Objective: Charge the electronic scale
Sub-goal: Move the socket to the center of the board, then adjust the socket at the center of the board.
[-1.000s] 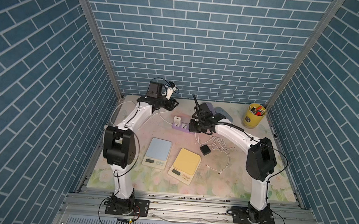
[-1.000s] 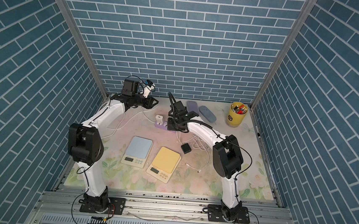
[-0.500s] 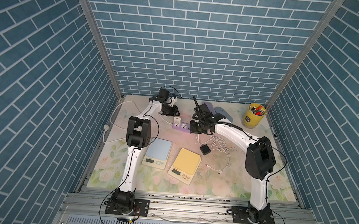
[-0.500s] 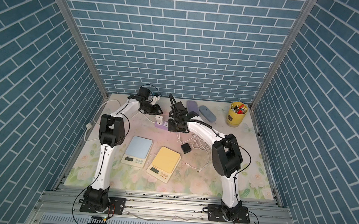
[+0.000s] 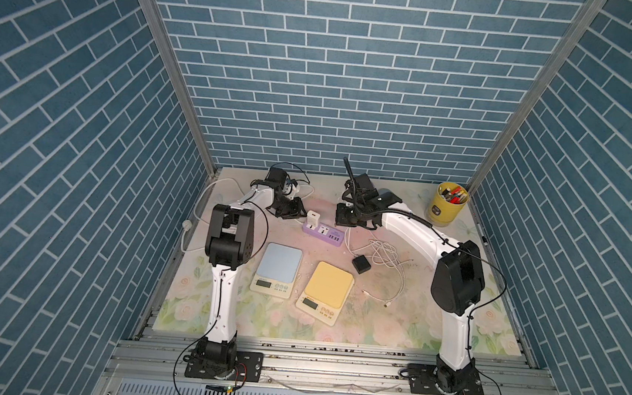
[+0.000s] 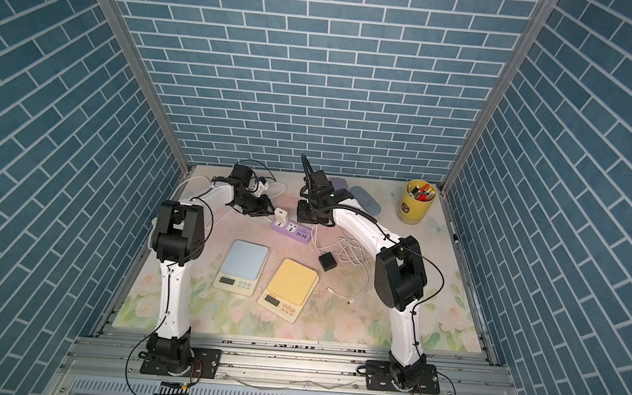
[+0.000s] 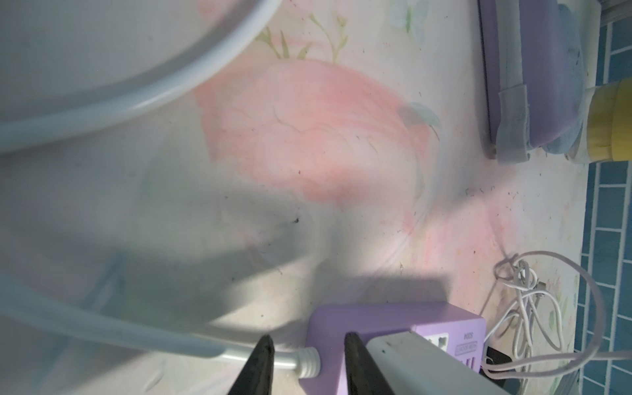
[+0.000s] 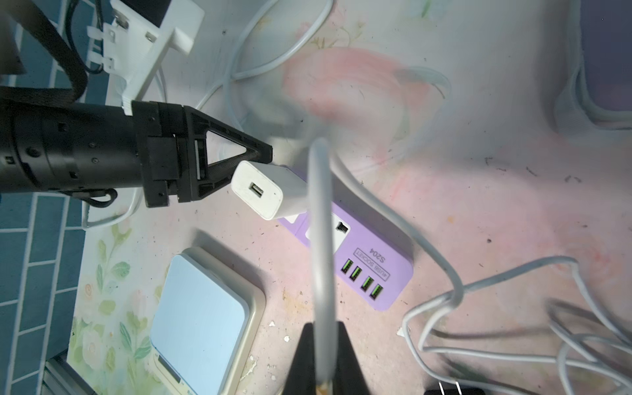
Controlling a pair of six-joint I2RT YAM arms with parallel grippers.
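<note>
- Right gripper point(image 8: 321, 330) is clamped on the white cable point(image 8: 320, 222), seemingly near its plug.
- Left gripper point(image 7: 306, 337) has its jaws apart, straddling the cord end of the purple power strip point(image 7: 393, 321), beside the white adapter point(image 8: 273, 201).
- Step in hand, likely: plugging the cable into power. Next, line the plug up squarely with the adapter's USB port point(image 8: 255, 189).
- The blue scale point(image 5: 278, 263) and yellow scale point(image 5: 329, 284) lie nearer the front, neither yet connected.

The charger point(image 5: 313, 218) sits on the strip's point(image 5: 327, 235) left end. Left scale point(image 5: 277, 265) and right scale point(image 5: 326, 288) lie nearer, cable point(image 5: 381, 247) right.
</note>
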